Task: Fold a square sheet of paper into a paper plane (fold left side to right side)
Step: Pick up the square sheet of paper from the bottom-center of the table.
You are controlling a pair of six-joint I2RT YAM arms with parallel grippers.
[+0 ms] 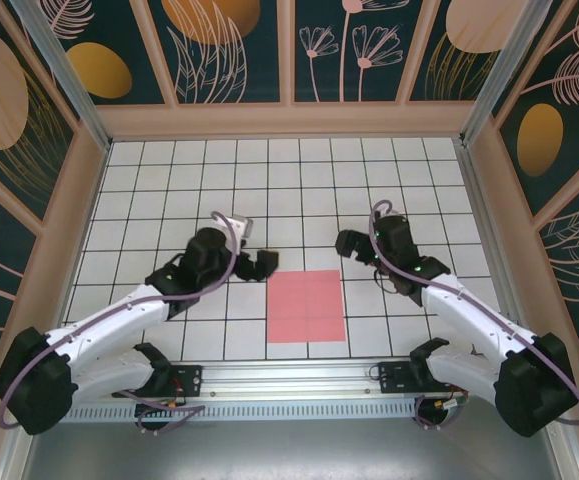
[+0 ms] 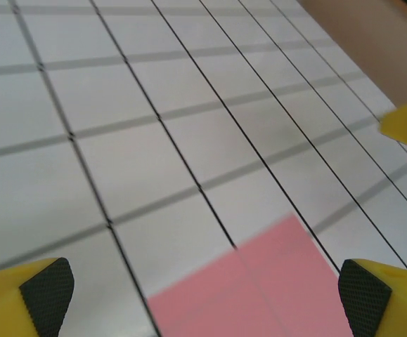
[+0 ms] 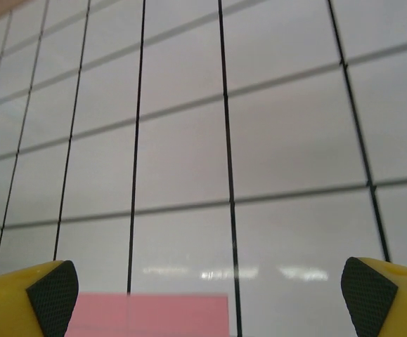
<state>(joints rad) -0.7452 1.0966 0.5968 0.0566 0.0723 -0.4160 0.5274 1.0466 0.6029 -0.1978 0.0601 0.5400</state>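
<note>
Square sheet of paper (image 1: 307, 306) lies flat, unfolded, on surface (image 1: 169, 180) midway between arms; I judge it centred for either arm's reach. Left gripper (image 1: 259, 264) hovers by far-left corner, right gripper (image 1: 352, 245) beyond far-right corner. Both wide apart, empty, staged for first fold, I reckon.

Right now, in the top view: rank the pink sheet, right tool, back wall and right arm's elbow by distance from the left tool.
1. square sheet of paper: just right of the left tool, toward the near edge.
2. right tool: further right, past the sheet's far edge.
3. back wall: far side.
4. right arm's elbow: near-right corner.
</note>
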